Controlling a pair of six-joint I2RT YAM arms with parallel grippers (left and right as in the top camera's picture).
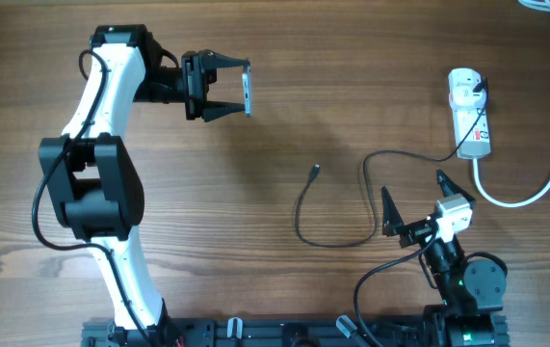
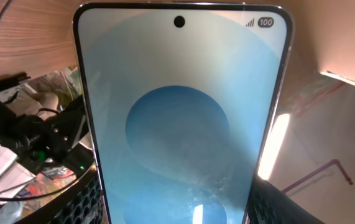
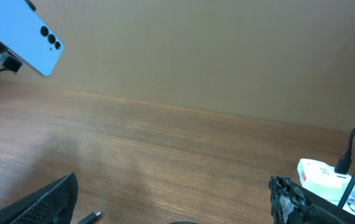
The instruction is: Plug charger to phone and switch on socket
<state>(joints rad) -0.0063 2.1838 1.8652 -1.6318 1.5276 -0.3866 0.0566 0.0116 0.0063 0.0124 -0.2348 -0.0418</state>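
Our left pincer (image 1: 240, 90) pinches the one phone (image 2: 180, 124), lifted above the tabletop (image 1: 255, 212). The right pincer (image 1: 415, 195) stands spread wide and empty beside the one charger (image 1: 337, 241), whose tip (image 1: 315, 172) lies loose, well apart from the phone. So we judge only the pick-up done — plugging in, and switching the one socket (image 1: 469, 120) at the far right, are left.

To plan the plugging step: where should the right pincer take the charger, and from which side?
Grip the charger just behind its connector tip, coming from above with the fingers across the cable. It lies flat on the table with the tip end free and fairly straight, so the open right pincer could likely straddle it.
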